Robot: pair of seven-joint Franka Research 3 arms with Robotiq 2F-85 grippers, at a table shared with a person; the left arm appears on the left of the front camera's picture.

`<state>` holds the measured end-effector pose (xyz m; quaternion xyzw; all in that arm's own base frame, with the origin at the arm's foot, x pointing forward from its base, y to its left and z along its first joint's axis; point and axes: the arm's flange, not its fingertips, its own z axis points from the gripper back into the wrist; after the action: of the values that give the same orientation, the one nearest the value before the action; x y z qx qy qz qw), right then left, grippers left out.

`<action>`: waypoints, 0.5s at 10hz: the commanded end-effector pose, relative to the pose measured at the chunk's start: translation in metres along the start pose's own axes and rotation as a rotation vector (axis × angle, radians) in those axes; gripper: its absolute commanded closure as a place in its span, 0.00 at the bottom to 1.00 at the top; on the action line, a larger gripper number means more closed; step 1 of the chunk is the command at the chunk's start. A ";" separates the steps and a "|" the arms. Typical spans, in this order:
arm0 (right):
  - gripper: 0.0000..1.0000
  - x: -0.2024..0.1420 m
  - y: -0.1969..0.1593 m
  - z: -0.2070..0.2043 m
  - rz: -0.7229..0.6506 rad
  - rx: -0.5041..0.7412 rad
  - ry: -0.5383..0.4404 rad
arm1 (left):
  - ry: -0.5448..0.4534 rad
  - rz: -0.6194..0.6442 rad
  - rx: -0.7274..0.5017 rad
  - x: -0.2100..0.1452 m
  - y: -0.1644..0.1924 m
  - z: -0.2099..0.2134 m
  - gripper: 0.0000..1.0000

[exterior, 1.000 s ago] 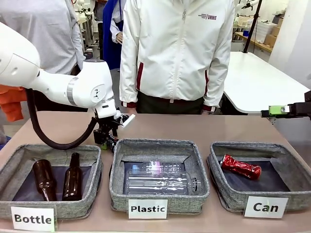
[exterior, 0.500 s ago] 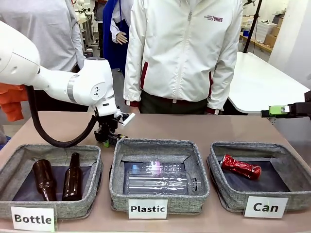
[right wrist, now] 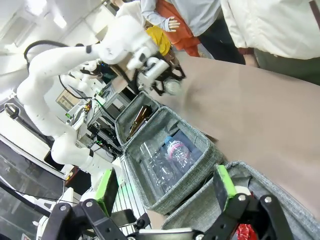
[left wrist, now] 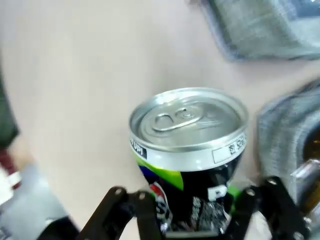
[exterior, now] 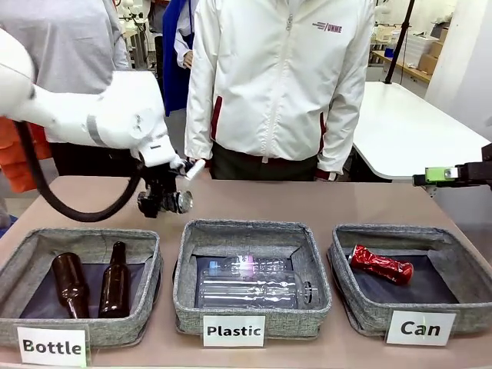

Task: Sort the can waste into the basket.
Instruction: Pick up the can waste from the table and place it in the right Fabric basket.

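Bins of grey woven fabric sit in a row before you: "Bottle" (exterior: 81,247), "Plastic" (exterior: 250,231), "Can" (exterior: 400,311) holding the crushed red can (exterior: 381,264). Left gripper (exterior: 163,201) is clamped on the black silver-topped can (left wrist: 192,150), above the table (exterior: 323,201); right gripper (right wrist: 165,192) fingers stand apart. Can's lower body is hidden.

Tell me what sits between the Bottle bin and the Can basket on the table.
In the front view, the Plastic bin, holding clear plastic bottles, stands between the Bottle bin and the Can basket.
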<state>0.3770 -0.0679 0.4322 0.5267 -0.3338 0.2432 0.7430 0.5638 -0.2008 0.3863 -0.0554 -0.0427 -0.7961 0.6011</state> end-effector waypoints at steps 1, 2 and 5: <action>0.00 0.001 0.000 0.001 0.018 0.008 0.003 | -0.122 0.026 0.047 -0.015 -0.084 0.067 1.00; 0.00 0.001 0.000 0.001 0.018 0.008 0.003 | -0.118 0.019 0.058 -0.020 -0.123 0.091 1.00; 0.00 0.001 0.000 0.001 0.018 0.008 0.003 | 0.004 0.061 0.068 -0.019 -0.221 0.114 1.00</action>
<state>0.3770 -0.0680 0.4324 0.5266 -0.3340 0.2432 0.7430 0.3809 -0.1077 0.5020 -0.0727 -0.0711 -0.7859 0.6100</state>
